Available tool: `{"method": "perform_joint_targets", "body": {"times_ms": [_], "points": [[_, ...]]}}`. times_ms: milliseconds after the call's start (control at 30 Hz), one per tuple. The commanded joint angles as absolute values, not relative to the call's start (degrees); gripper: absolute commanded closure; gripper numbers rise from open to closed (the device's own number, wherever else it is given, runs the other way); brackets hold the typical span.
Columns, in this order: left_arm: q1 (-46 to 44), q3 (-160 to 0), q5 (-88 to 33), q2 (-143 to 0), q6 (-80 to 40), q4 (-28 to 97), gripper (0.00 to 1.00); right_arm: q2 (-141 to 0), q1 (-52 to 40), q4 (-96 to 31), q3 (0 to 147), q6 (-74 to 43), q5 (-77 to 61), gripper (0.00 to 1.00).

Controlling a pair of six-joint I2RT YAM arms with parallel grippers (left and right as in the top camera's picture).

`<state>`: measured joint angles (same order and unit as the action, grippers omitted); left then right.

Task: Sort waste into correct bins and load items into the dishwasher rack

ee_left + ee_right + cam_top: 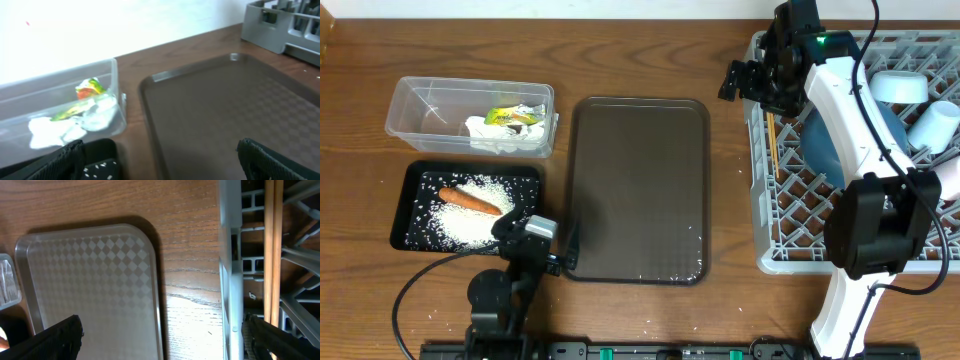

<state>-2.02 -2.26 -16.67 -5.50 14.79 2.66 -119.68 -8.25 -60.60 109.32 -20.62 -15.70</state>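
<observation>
The right arm [848, 105] has white shells, black joints and cables; the left arm [512, 268] is black.

This looks like a robotics test bench, not a real kitchen. Two robot arms, a black arm [505, 290] and a white arm [850, 110], stand at the near edge of a wood-grain table [650, 50]. A black rail [620, 352] runs along that edge and a loose cable [420, 272] lies on the wood. Kitchen things sit directly on the table: a grey dishwasher rack [790, 230], a brown serving tray [640, 190], a clear plastic tub [410, 110] and a black tray [408, 205]. Behind the table is a plain white wall [125, 20].
</observation>
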Motion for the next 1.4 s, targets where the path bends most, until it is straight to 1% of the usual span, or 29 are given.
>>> {"method": "perform_joint_targets", "body": {"times_ms": [0,100,200,300,567,1367], "points": [[-1.78,-0.43,-14.20,-2.42,15.29,3.33,0.02,-120.03,-8.69,-60.64,109.38,-21.17,-15.90,0.01],[-1.45,-0.36,-9.80,-0.10,7.46,3.11,0.02,-120.01,-8.69,-60.64,109.38,-21.19,-15.90,0.01],[-0.12,-0.23,-4.12,-0.10,-5.87,3.75,0.02,-120.01,-8.69,-60.64,109.38,-21.19,-15.90,0.01],[1.69,-0.23,-3.38,-0.10,-10.92,3.75,0.02,-120.01,-8.69,-60.64,109.38,-21.19,-15.90,0.01],[2.44,-0.23,-3.36,-0.10,-7.94,3.77,0.02,-120.01,-8.69,-60.64,109.38,-21.19,-15.90,0.01],[2.44,-0.23,-3.38,-0.23,-7.99,3.75,0.02,-120.01,-8.69,-60.64,109.38,-21.19,-15.90,0.01]]}}
